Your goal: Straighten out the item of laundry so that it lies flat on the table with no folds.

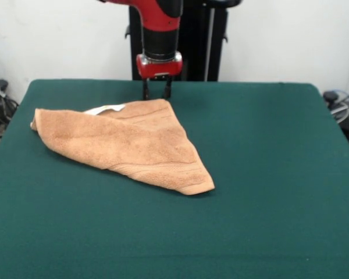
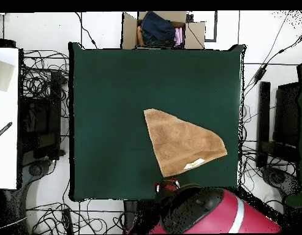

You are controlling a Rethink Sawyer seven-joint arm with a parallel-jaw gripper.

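The item of laundry, an orange-tan towel (image 1: 128, 142) (image 2: 181, 142), lies on the green table (image 1: 267, 174) (image 2: 110, 110), folded over into a rough triangle. Its white label (image 1: 107, 108) (image 2: 194, 164) shows at the edge nearest the robot. My gripper (image 1: 156, 90) (image 2: 168, 184) hangs at the table's robot-side edge, just behind the towel's corner there. It is open, its two dark fingers (image 1: 145, 89) apart with nothing between them. They reach down close to the towel's corner; whether they touch it I cannot tell.
A cardboard box of clothes (image 2: 162, 29) stands beyond the table's far edge in the overhead view. Cables (image 2: 40, 79) and black equipment (image 2: 282, 116) lie on the floor along both sides. A white desk (image 2: 5, 122) stands at the left.
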